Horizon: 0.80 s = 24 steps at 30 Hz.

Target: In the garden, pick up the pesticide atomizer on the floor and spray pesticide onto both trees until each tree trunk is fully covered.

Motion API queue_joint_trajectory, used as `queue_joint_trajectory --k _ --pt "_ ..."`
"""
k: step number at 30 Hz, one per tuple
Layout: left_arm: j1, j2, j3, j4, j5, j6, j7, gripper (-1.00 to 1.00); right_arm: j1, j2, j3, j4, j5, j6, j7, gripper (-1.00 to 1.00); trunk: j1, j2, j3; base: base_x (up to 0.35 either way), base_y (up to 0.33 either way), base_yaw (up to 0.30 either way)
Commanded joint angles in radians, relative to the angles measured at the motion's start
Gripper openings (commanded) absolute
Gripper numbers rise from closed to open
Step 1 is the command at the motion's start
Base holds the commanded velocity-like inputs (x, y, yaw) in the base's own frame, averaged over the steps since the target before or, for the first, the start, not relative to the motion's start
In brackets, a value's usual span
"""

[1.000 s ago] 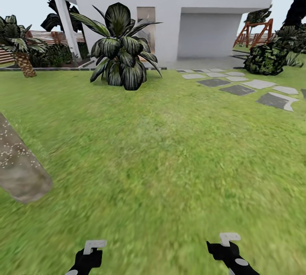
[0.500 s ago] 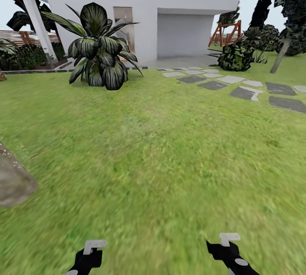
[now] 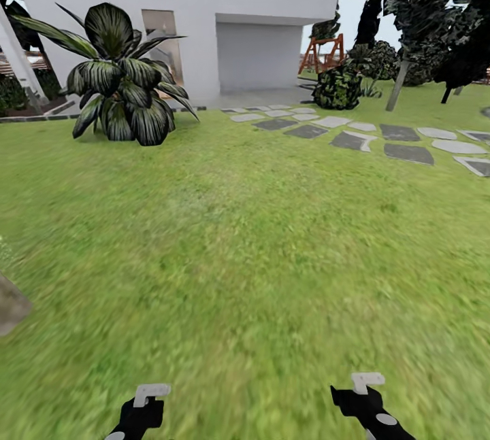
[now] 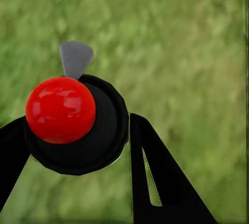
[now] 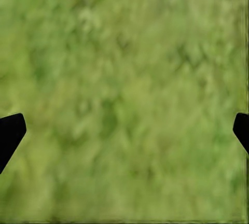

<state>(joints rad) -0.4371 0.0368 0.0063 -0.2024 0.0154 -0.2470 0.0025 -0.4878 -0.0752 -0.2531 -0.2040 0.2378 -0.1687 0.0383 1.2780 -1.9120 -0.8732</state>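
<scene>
- Both pincers sit at the bottom edge of the head view: the left pincer [image 3: 139, 407] and the right pincer [image 3: 367, 402], each a black body with a pale bracket on top; from here I cannot tell how far either is open.
- Ahead of them the garden [image 3: 245, 236] is open grass, with nothing standing between the pincers and the far plants.
- At the left edge of the head view a grey-brown tree trunk [image 3: 9, 304] just pokes into frame, with a few pale specks of pesticide [image 3: 3, 249] just above it.
- Farther off stand a broad-leaved plant [image 3: 122, 86] at the left, a white house [image 3: 238, 11] behind it, and a stepping-stone path [image 3: 361, 137] running off to the right.
- A round bush [image 3: 338, 88] and dark trees [image 3: 435, 11] line the far right; an orange wooden frame [image 3: 321, 54] stands by the house.
- Left wrist view: the left pincer [image 4: 78, 146] is clamped on the pesticide atomizer [image 4: 78, 123], a round black body with a shiny red ball and a grey nozzle tab, black fingers [image 4: 155, 177] touching either side, grass below.
- Right wrist view: the right pincer [image 5: 124, 130] is spread wide with nothing in it, only its black fingertips [image 5: 9, 133] showing at the two side edges, over bare grass.
</scene>
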Motion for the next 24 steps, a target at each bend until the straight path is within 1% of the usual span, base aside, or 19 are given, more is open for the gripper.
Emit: queue_joint_trajectory --k 1,24 --pt "0.000 0.000 0.000 0.000 0.000 0.000 0.000 -1.00 0.000 0.000 0.000 0.000 0.000 0.000 0.000 1.00 0.000 0.000 0.000 -0.093 0.000 -0.266" --pt "0.000 0.000 0.000 0.000 0.000 0.001 0.001 -1.00 0.000 0.000 0.000 0.000 0.000 0.000 0.000 1.00 0.000 0.000 0.000 -0.004 0.000 -0.267"
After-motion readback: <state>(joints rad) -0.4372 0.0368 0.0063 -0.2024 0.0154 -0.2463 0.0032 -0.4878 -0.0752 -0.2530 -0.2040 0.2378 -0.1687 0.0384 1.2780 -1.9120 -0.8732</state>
